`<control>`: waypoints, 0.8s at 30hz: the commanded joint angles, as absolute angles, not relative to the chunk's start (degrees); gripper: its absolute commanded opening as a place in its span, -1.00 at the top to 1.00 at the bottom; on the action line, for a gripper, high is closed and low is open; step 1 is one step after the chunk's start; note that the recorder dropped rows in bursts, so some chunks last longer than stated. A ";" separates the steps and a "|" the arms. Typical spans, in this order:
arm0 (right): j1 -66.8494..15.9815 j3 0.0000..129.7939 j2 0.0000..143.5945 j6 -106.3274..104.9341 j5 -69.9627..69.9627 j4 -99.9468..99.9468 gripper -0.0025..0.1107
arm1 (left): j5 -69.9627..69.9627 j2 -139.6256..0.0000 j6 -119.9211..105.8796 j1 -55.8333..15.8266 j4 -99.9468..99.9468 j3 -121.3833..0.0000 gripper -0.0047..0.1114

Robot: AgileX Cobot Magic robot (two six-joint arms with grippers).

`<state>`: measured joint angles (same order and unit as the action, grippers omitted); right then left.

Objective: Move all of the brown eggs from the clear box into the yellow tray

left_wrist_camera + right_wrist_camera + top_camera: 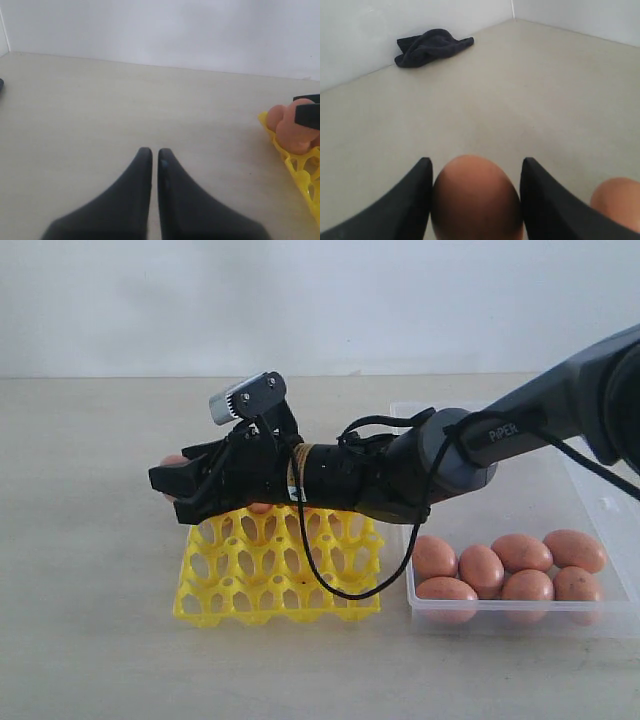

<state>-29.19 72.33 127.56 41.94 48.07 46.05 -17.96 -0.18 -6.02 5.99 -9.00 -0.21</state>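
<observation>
My right gripper [172,483] reaches across the yellow tray [200,605] to its far left corner and is shut on a brown egg [476,200], one finger on each side. That egg [172,460] peeks out behind the fingertips. Another egg [617,200] sits beside it, in the tray [302,170] as the left wrist view shows. Several brown eggs [500,570] lie in the near end of the clear box [600,500] on the right. My left gripper [151,151] is shut and holds nothing, high over bare table to the left of the tray.
A black cable [330,585] hangs from the right arm in a loop over the tray. A dark cloth [432,46] lies crumpled against the wall, far from the tray. A white wall runs behind the table.
</observation>
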 commanded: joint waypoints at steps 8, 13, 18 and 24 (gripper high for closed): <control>-26.98 66.60 127.45 40.34 53.70 44.44 0.96 | -17.87 0.00 -6.25 6.14 -9.03 0.00 0.85; -26.98 66.60 127.45 37.93 52.35 44.05 0.96 | -17.87 0.00 -6.25 6.14 -9.03 0.00 0.85; -26.98 66.60 127.48 37.40 49.17 45.65 0.96 | -17.87 0.00 -6.25 6.14 -9.03 0.00 0.85; -26.98 66.60 127.58 37.30 47.68 45.65 0.96 | -17.87 0.00 -6.25 6.14 -9.03 0.00 0.85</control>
<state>-27.19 66.79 127.56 37.68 48.48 45.67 -17.96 -0.18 -6.02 5.99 -9.00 -0.21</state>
